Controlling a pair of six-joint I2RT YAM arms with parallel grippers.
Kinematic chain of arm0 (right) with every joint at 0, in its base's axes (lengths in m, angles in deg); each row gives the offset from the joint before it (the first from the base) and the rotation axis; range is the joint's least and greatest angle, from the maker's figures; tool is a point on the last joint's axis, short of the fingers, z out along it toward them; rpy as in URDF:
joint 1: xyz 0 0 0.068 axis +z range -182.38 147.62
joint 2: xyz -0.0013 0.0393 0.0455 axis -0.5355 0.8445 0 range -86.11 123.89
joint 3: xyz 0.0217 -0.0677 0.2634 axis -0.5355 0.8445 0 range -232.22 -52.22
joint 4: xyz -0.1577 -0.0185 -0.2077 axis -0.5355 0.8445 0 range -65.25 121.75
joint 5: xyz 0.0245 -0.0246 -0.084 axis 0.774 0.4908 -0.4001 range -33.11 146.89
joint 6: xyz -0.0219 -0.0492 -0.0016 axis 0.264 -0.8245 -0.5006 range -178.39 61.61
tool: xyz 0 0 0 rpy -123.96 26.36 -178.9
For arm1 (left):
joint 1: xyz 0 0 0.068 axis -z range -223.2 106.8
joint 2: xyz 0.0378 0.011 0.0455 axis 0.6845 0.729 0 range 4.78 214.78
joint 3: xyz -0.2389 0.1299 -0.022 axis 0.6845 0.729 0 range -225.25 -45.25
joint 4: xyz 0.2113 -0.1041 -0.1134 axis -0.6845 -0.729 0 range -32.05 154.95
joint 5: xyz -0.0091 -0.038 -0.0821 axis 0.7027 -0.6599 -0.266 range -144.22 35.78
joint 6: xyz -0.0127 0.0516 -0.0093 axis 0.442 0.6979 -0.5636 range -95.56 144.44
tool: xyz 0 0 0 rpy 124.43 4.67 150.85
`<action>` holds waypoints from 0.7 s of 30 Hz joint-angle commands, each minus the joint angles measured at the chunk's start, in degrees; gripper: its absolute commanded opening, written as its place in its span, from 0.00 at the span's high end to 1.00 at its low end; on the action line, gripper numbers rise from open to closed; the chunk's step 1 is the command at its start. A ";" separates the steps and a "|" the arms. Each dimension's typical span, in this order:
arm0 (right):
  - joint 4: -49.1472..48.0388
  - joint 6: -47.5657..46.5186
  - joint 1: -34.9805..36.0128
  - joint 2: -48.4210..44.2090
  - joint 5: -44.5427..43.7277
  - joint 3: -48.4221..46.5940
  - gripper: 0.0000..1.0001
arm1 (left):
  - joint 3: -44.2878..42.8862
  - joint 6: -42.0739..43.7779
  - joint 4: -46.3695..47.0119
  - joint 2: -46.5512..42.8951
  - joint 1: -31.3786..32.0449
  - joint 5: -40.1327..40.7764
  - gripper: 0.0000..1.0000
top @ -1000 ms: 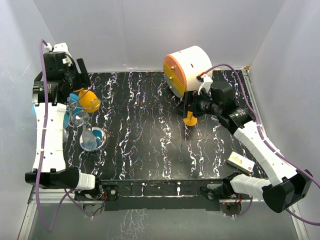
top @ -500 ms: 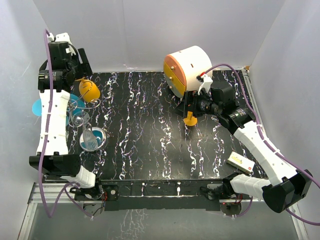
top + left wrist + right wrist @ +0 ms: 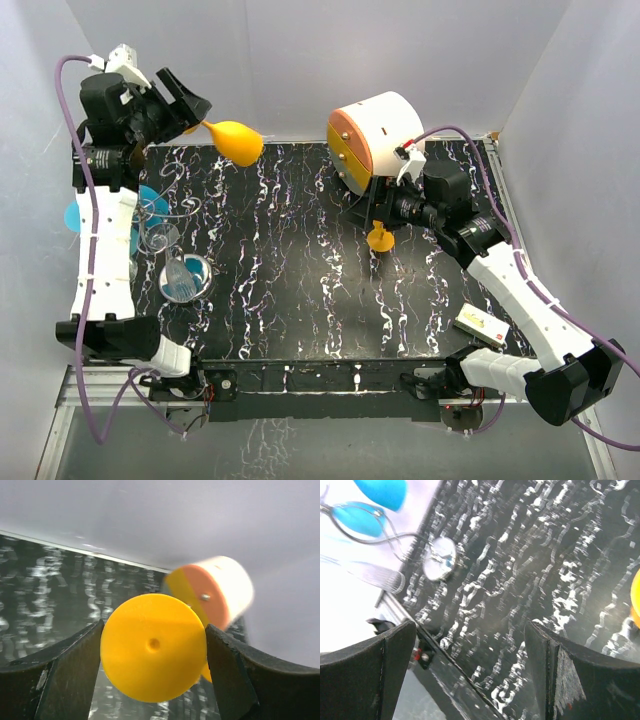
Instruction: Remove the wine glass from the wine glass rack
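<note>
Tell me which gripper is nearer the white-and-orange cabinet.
Right. The right gripper sits beside the cabinet; the left gripper is across the table at the far-left corner.

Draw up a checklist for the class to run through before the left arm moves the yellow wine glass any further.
1. Left gripper clamped on yellow wine glass: ok.
2. Glass lifted clear of wine glass rack: ok.
3. Blue glasses hanging securely on rack: cannot tell.
4. Right gripper open, empty, far from the glass: ok.
5. Bare table available for setting down: ok.
</note>
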 commanded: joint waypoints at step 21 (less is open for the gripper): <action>-73.35 54.20 5.90 5.98 2.89 10.85 0.16 | 39.05 -40.24 38.79 -27.29 -0.26 -31.97 0.46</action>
